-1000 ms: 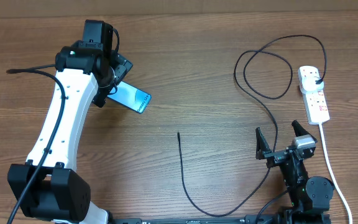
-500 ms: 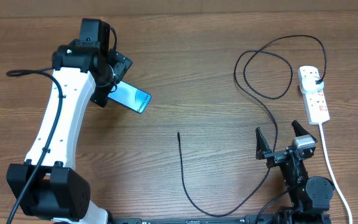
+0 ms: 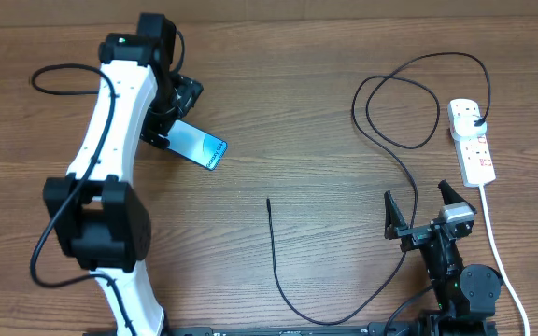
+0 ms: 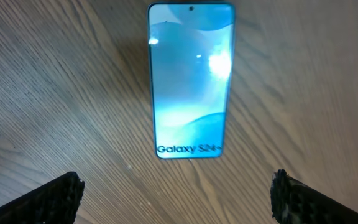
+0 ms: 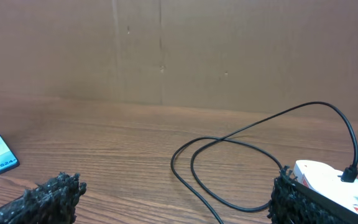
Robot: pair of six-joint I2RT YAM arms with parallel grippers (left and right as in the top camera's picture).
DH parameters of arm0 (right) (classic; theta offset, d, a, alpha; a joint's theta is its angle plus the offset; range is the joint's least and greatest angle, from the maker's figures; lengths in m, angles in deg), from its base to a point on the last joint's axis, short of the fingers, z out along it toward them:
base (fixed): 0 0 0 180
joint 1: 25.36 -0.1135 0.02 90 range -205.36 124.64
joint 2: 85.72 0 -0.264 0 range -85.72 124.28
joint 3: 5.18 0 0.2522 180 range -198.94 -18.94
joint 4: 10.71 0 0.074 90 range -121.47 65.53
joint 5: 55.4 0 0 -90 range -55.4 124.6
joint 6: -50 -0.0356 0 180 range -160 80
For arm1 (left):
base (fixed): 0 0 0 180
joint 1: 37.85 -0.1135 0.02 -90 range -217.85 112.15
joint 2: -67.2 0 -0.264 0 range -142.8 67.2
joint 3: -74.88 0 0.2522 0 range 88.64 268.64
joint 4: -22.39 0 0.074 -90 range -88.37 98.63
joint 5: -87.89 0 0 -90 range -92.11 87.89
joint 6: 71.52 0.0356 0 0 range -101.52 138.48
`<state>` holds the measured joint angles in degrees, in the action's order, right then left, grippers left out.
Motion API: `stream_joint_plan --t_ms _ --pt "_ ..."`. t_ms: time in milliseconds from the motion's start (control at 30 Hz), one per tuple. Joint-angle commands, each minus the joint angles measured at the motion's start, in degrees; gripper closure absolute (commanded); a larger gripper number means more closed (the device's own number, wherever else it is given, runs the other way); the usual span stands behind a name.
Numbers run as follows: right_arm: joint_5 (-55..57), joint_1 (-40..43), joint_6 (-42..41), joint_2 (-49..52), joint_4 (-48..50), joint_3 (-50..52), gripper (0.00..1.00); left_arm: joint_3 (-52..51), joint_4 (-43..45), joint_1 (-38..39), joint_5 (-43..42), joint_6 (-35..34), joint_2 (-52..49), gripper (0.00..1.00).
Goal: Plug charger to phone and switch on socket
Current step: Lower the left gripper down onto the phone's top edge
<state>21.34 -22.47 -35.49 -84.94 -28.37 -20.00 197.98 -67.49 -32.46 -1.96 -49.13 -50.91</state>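
Left wrist view: left gripper [image 4: 176, 190], jaws spread, hovers with the phone [image 4: 191, 81] flat just ahead, centred between them. Probable step: reaching for the phone; next, lower and close on its long edges.

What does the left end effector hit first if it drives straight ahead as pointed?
Probably the phone: it lies screen-up, centred ahead of the open left end effector. Depth is unclear, so the table just short of its near edge could come first.
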Motion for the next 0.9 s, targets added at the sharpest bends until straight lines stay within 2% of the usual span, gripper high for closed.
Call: stream_joint_plan --t_ms 0,867 --pt "0.3 -0.4 -0.2 -0.5 0.2 0.6 0.00 1.8 -0.3 0.4 -0.1 -1.0 -1.0 0.00" --pt "0.3 -0.4 -0.2 -0.5 0.2 0.6 0.00 -2.4 3.7 0.7 -0.4 -1.2 -6.4 0.00"
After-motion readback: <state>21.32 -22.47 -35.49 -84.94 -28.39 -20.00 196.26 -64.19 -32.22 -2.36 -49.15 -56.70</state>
